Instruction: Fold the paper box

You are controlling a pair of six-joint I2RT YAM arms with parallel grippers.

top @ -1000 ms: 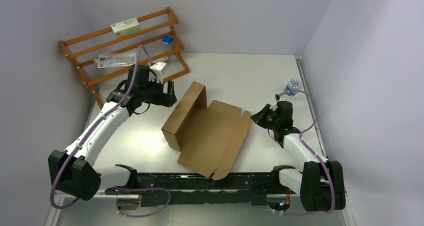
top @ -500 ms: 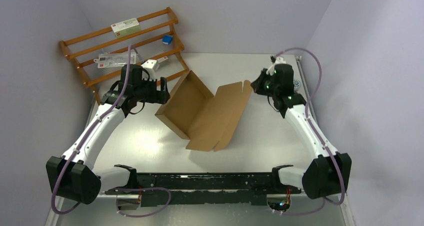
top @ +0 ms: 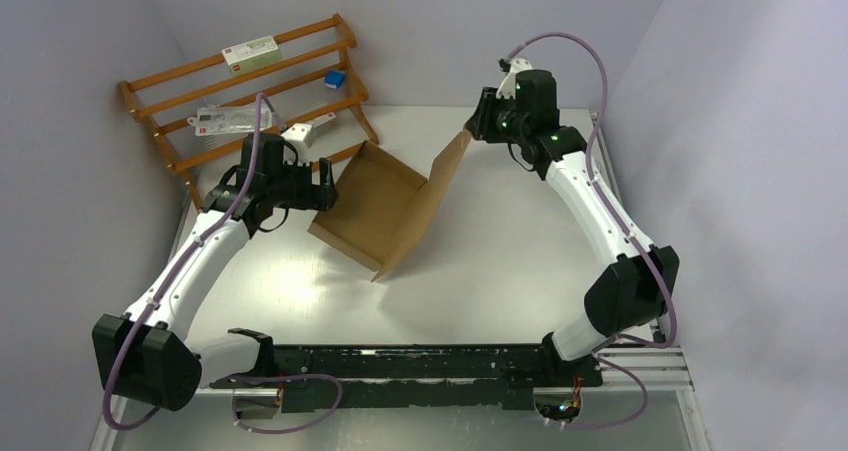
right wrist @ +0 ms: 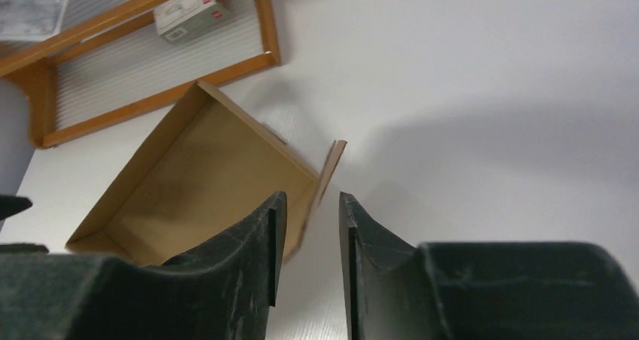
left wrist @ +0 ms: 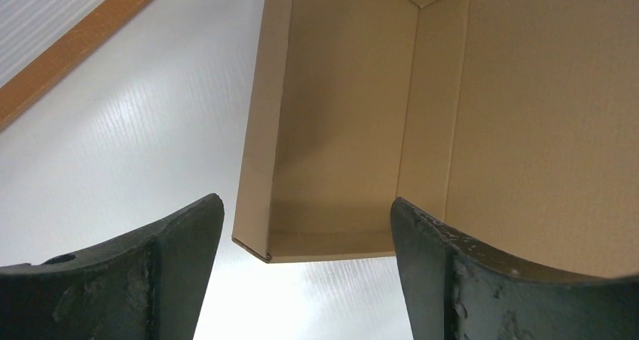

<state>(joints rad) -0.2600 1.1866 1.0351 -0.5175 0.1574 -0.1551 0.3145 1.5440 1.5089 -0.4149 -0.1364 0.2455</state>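
— Toward the surface's (top: 500, 251) far edge, left of its middle, sits the paper box (top: 365, 203), lid (top: 428, 203) tilted up.
— Your tools?
— My left tool (top: 325, 183) gapes wide beside its left wall; my right tool (top: 478, 129) is narrowly parted at the lid's top edge.

Plain brown paper box (top: 372, 203), orange rack (top: 160, 74)

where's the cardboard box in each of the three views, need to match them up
Top external: the paper box sits mid-table, its lid flap standing up on the right.
Left wrist: it fills the upper middle and right.
Right wrist: it lies left of centre, its inside facing the camera.
Shared landmark: the wooden rack, toward the upper left in all three.
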